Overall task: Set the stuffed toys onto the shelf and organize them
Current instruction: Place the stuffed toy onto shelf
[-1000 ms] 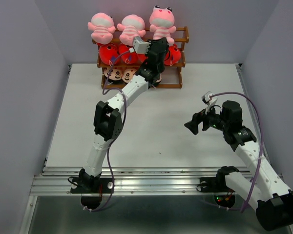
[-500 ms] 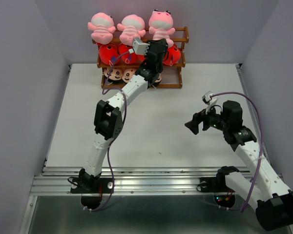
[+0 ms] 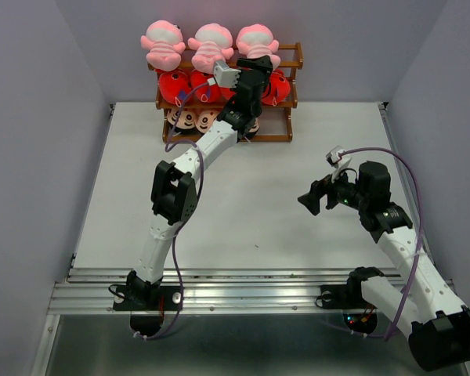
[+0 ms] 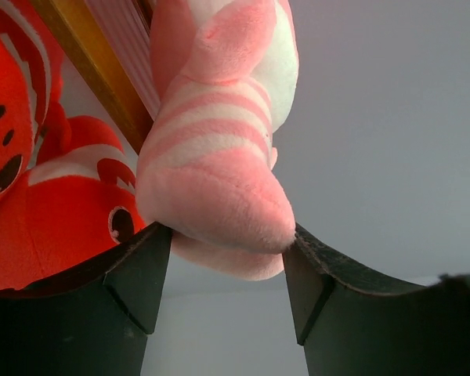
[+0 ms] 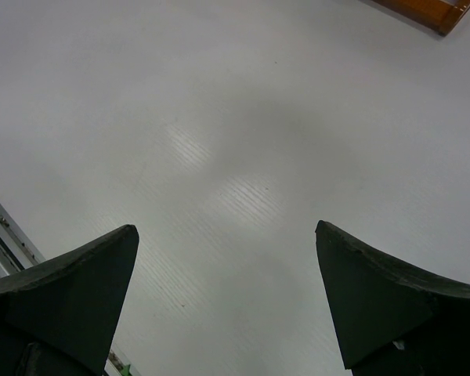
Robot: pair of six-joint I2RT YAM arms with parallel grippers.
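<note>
You had a white table [image 3: 313, 157], its surface finely ribbed in the right wrist view. Plain grey walls [image 3: 360, 39] closed it in at the back and on both sides. Silver metal rails [image 3: 251, 291] ran along its near edge, with dark floor [image 3: 243, 345] below them.

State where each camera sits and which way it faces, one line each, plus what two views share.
Top external: above and behind the bases, looking down on table, shelf, left arm, right arm.
Left wrist: on the left arm, looking up past the left gripper at the rightmost pink toy.
Right wrist: looking down past the right gripper at the table.
Shared: top and left wrist views show that pink toy.
</note>
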